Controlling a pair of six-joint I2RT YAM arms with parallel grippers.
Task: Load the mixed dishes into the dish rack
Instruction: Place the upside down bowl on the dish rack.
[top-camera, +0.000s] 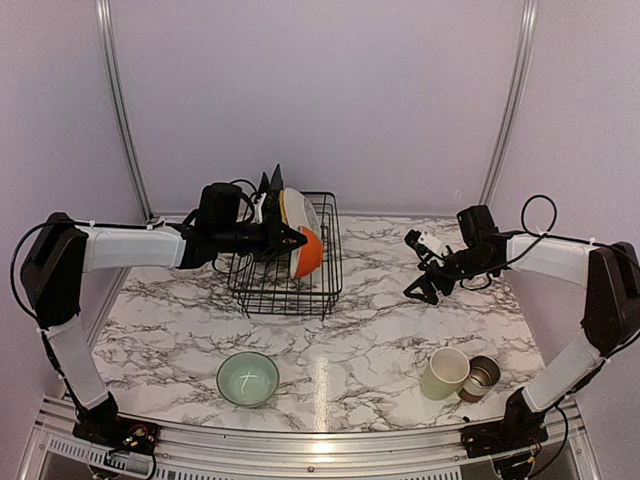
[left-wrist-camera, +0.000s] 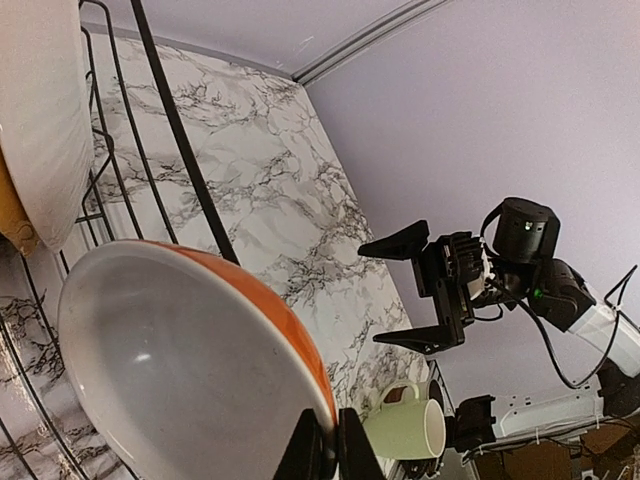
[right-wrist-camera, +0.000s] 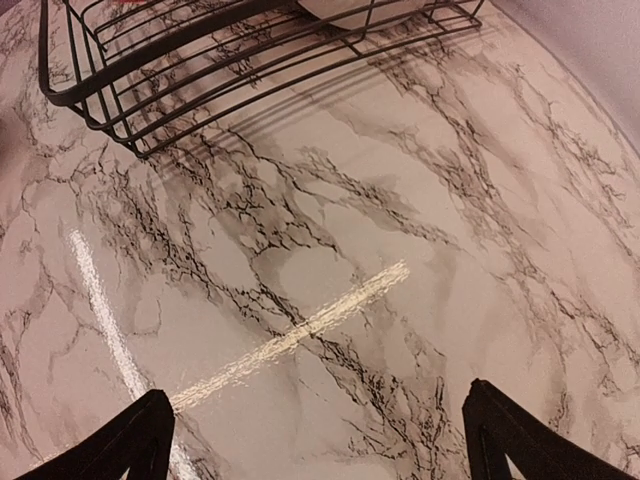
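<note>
My left gripper (top-camera: 298, 240) (left-wrist-camera: 335, 447) is shut on the rim of a bowl (top-camera: 309, 254) (left-wrist-camera: 180, 370), white inside and orange outside. It holds the bowl tilted inside the black wire dish rack (top-camera: 285, 298) (left-wrist-camera: 186, 152) (right-wrist-camera: 62, 96). A pale round plate (top-camera: 299, 211) (left-wrist-camera: 45, 110) stands upright in the rack behind the bowl. To the right of the rack, my right gripper (top-camera: 428, 279) (left-wrist-camera: 405, 292) (right-wrist-camera: 317, 392) hangs open over bare marble with nothing between its fingers. A pale green mug (top-camera: 445, 373) (left-wrist-camera: 405, 428) and a small grey-brown cup (top-camera: 481, 377) sit at the front right.
A pale green bowl (top-camera: 248, 378) sits upright on the marble table (top-camera: 370, 330) at the front left. Purple walls close in the back and both sides.
</note>
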